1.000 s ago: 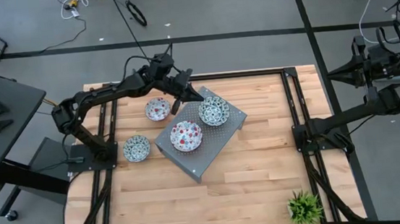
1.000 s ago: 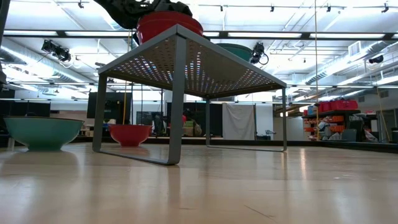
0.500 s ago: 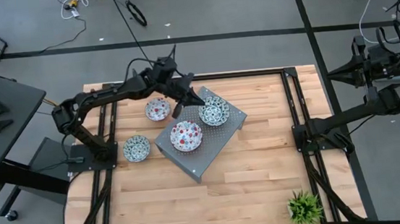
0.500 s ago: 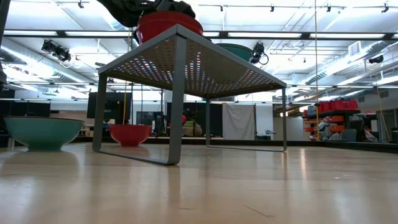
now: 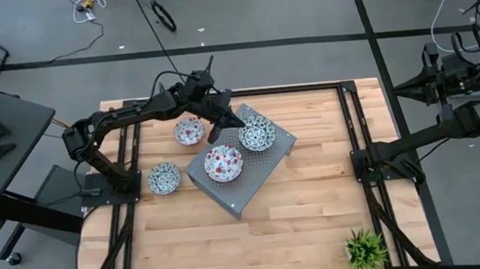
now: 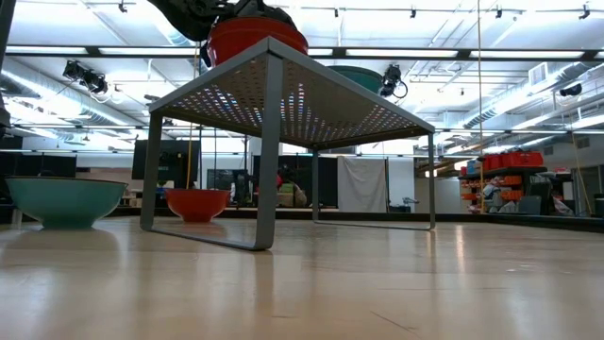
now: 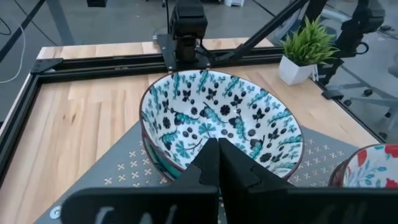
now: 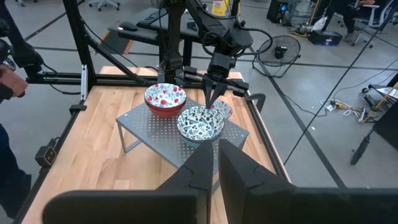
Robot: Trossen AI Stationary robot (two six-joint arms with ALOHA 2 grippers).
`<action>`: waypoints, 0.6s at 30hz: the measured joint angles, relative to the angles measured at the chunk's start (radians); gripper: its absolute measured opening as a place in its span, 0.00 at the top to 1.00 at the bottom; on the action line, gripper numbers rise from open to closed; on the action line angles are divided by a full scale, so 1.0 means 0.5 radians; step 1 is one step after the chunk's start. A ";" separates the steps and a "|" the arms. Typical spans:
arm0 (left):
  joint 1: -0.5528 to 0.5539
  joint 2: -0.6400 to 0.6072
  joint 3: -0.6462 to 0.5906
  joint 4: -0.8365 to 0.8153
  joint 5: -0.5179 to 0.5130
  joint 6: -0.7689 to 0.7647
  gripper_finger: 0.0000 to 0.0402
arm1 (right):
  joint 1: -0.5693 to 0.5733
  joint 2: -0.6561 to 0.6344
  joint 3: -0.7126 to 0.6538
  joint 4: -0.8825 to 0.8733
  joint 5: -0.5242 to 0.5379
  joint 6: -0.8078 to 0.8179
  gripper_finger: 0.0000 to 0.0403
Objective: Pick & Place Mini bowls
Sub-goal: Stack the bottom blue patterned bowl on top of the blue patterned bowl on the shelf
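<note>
Your left hand point(image 5: 214, 134), fingers pressed together and empty, hangs beside the teal-patterned white ceramic bowl point(image 5: 256, 134) on the grey perforated metal stand point(image 5: 243, 191).

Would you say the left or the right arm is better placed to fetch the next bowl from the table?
Left: its shut claw hovers by the rack, beside the red bowl. The right arm is parked off the table's edge.

Left tool point(image 5: 219, 127) closed, extended; right arm parked.
</note>
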State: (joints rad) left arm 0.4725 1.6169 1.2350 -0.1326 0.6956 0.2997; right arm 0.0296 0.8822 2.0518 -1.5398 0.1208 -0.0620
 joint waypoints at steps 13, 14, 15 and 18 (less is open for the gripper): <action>0.000 0.000 0.001 0.000 -0.109 0.001 1.00 | 0.000 0.000 0.000 -0.001 0.000 0.001 0.93; 0.000 0.000 0.001 -0.002 -0.115 0.001 1.00 | 0.000 0.000 0.001 -0.001 0.000 0.001 0.93; 0.000 0.000 0.002 -0.006 -0.118 0.001 1.00 | 0.000 0.000 0.001 -0.001 0.000 0.001 0.93; 0.000 0.000 0.002 -0.038 -0.134 0.005 1.00 | 0.000 0.000 0.000 -0.001 0.000 0.001 0.93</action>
State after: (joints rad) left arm 0.4725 1.6169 1.2358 -0.1516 0.6285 0.3022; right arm 0.0299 0.8822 2.0518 -1.5402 0.1207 -0.0616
